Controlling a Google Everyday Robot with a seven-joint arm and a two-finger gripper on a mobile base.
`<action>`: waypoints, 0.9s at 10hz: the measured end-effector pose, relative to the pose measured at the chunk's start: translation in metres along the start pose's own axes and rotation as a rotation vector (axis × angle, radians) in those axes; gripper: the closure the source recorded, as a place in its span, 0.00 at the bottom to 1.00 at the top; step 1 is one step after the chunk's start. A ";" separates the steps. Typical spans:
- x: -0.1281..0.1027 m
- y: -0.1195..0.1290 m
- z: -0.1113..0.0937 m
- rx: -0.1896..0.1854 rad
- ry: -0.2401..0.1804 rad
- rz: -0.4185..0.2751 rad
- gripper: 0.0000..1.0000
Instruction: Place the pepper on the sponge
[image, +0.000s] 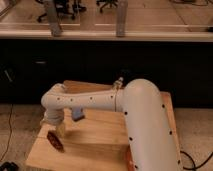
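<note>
The pepper (55, 141), small, dark red and tapering, lies on the wooden table (100, 145) near its front left corner. My gripper (59, 129) hangs at the end of the white arm (85, 100), just above and slightly behind the pepper; whether it touches the pepper I cannot tell. A small bluish block that looks like the sponge (77, 114) peeks out from under the arm, to the right of and behind the gripper, and is mostly hidden.
The arm's thick white link (147, 130) covers the table's right half. An orange-brown object (130, 163) shows partly at the front edge beside it. A dark cabinet front and a counter (105, 34) stand behind. Cables lie on the floor on both sides.
</note>
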 end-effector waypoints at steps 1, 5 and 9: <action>-0.005 0.003 0.000 -0.004 -0.005 -0.007 0.20; -0.021 0.012 0.007 -0.045 -0.019 -0.043 0.20; -0.029 0.015 0.014 -0.087 -0.032 -0.089 0.20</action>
